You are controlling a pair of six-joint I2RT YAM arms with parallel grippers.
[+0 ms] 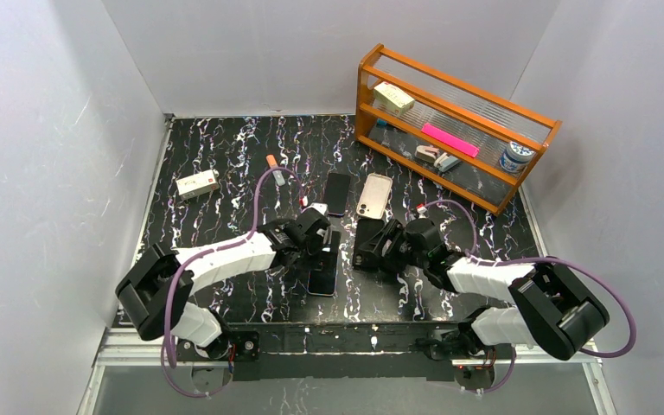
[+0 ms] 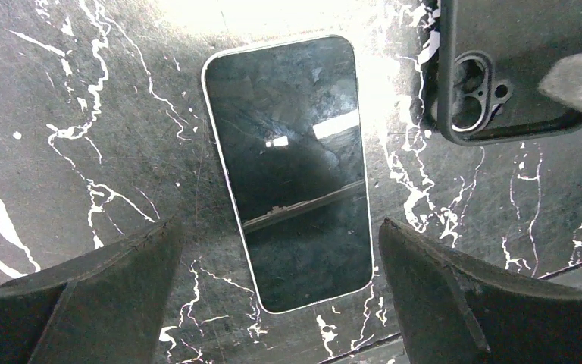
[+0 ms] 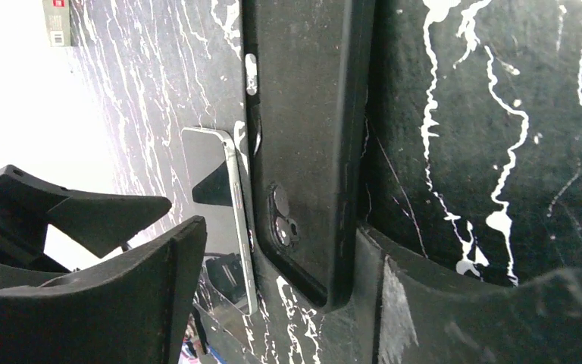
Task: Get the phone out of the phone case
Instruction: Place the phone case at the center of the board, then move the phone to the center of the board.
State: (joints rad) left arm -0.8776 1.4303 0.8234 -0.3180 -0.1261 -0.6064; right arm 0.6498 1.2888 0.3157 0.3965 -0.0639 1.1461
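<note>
The phone (image 2: 292, 171) lies screen up on the black marbled table, out of its case; it also shows in the top view (image 1: 322, 278) and edge-on in the right wrist view (image 3: 231, 220). The empty black phone case (image 2: 511, 72) lies right beside it, camera cut-out showing (image 3: 303, 144). My left gripper (image 2: 280, 227) is open above the phone's near end, fingers apart on either side (image 1: 324, 246). My right gripper (image 3: 280, 227) is open around the case's camera end, its right finger against the case's edge. In the top view this gripper (image 1: 365, 251) hides part of the case.
A second black phone (image 1: 338, 192) and a beige phone (image 1: 374, 196) lie behind the grippers. A small white box (image 1: 197, 184) and an orange-capped tube (image 1: 275, 169) sit at the back left. A wooden rack (image 1: 450, 121) with small items stands at the back right.
</note>
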